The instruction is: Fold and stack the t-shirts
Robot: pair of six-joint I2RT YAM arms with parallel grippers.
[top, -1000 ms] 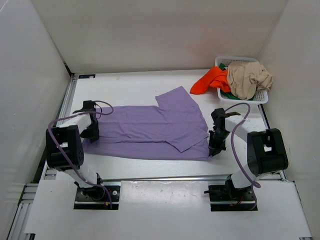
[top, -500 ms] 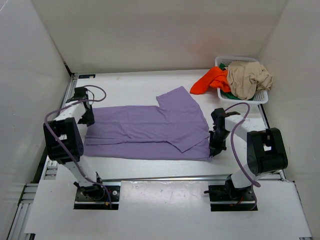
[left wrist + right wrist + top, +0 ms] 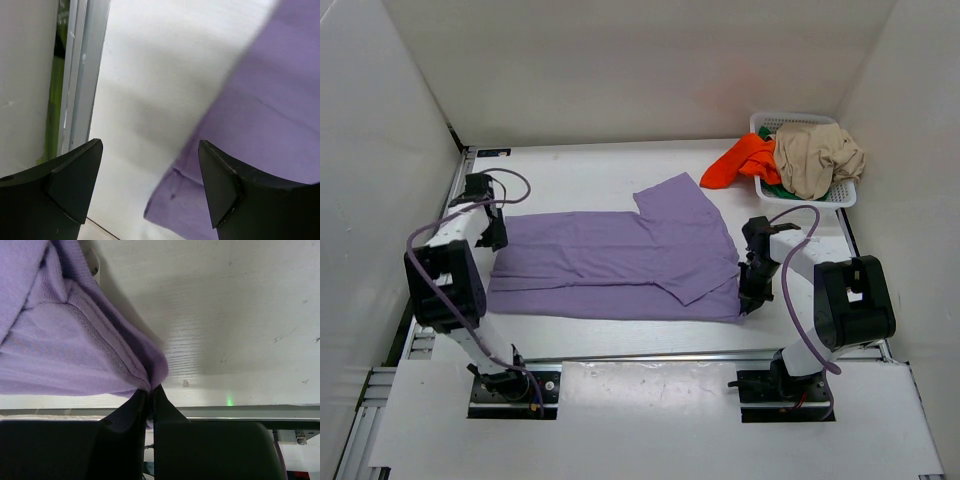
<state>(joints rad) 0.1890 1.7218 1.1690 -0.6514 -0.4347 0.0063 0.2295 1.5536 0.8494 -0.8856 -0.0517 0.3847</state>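
Lavender purple cloth t-shirt (image 3: 610,262) is spread flat mid-table on the white tabletop (image 3: 580,170), 1 sleeve folded over the body. Left gripper (image 3: 150,185) is at the shirt's left edge, jaws spread wide, nothing between them. Right gripper (image 3: 150,390) has its jaws pinching the shirt's hem at the near-right corner. Beige (image 3: 815,155), orange-red (image 3: 745,160) and green (image 3: 772,188) t-shirts are heaped in the white mesh basket (image 3: 845,195), back-right; the orange-red one spills over the rim.
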